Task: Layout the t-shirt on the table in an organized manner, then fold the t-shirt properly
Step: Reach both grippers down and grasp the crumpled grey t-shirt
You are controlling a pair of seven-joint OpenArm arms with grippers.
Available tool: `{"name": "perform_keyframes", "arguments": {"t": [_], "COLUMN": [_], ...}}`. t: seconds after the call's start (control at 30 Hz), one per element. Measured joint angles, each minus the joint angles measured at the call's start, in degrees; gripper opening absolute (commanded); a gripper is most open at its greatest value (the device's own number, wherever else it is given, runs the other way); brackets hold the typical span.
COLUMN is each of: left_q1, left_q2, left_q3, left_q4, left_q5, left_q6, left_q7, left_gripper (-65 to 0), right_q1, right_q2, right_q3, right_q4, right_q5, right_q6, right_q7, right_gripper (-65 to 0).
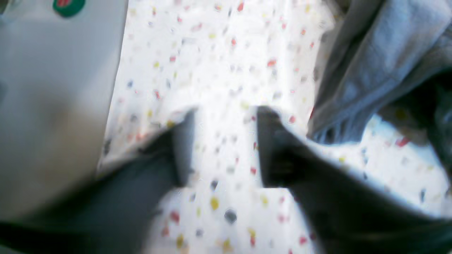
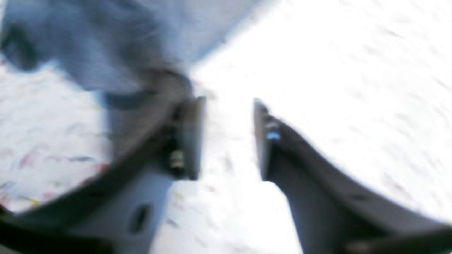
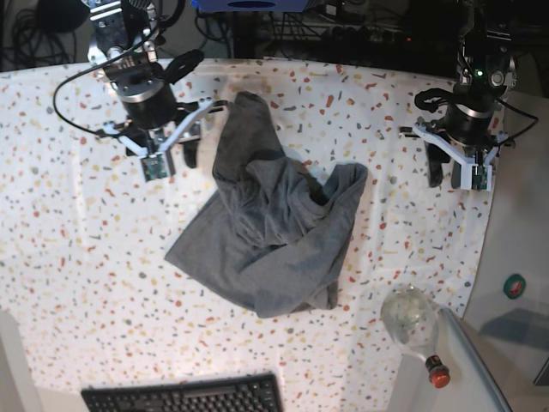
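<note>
A robotics lab bench: two arms stand over a fleck-patterned cloth surface point(image 3: 77, 257), tangled black cables point(image 3: 34, 34) and equipment crowd its far edge, and a black keyboard point(image 3: 182, 395) sits at the near edge.

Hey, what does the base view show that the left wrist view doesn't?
Only the base view shows the whole crumpled t-shirt, both arms, a bottle and a keyboard. Only the left wrist view gives a close look between the left hand and its parted fingers, with bare cloth between them. Both show the flecked table, part of the grey shirt and the red-and-green button at the side.
</note>
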Motion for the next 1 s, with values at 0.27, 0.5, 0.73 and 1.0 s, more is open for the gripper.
{"name": "perform_keyframes", "arguments": {"t": [0.27,0.5,0.73,1.0], "left_q1": [-9.68,-15.85,-21.79,-24.59], "left_q2": [2.47,5.07,5.66,6.56], "left_q3": [0.33,6.38,14.4,13.64], "left_q4": [-20.11,-22.77,-30.56,-36.76], "left_q5": [0.79,0.52,0.33,0.63], "left_q6": [-12.81,-15.04,-15.17,-15.47], "left_q7": [-4.09,-7.69,-7.58,-7.48], "left_gripper": [-10.2,-14.0,-14.2,-65.0], "right_q1": [9.46,16.59,20.28,23.45], "right_q2": [3.45,4.55,3.54,1.77], "right_q3": [-18.78,-26.01,-29.14,-25.4], "right_q4": [-10.88,-17.51,-22.95,-32.85], "right_q5": [0.76,-0.15,0.98,1.16], "right_q6": [-6.6,-14.19,-17.35,-17.09], "right_q7": [-1.18,0.26,0.13,0.63], "right_gripper": [-37.4,-37.1,-37.1,-43.4]}}
